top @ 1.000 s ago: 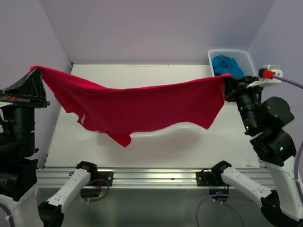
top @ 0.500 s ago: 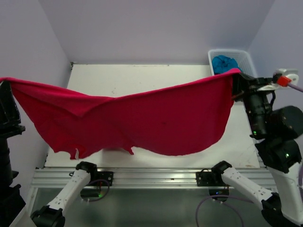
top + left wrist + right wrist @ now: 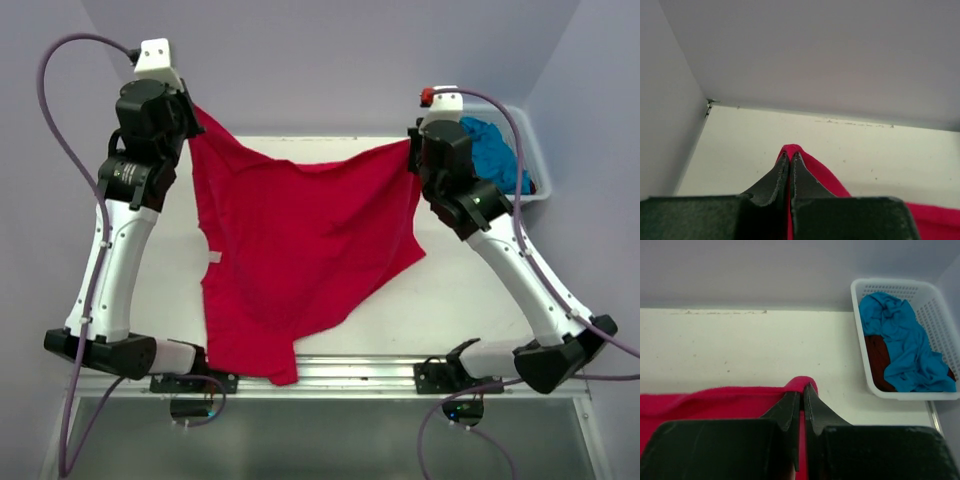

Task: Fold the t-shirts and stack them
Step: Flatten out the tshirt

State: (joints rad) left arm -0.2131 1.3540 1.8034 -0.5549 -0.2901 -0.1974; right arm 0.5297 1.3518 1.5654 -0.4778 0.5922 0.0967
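Note:
The bright red-pink t-shirt (image 3: 290,250) hangs between both arms over the white table (image 3: 460,300), its lower end draped down to the near edge. My left gripper (image 3: 790,156) is shut on one top corner of it at the far left. My right gripper (image 3: 802,389) is shut on the other top corner at the far right; red cloth (image 3: 715,400) trails leftward from the pinch. A turquoise blue t-shirt (image 3: 902,340) lies crumpled in the white basket (image 3: 865,360) on top of a dark red t-shirt (image 3: 879,357).
The white basket (image 3: 535,165) stands at the table's far right corner, just right of the right arm. Lavender walls close in the back and both sides. A metal rail (image 3: 350,372) runs along the near edge.
Both arms have swung from high and wide near the sides to lower and far over the table. The shirt, before stretched wide across the front, now hangs narrower and trails toward the near edge.

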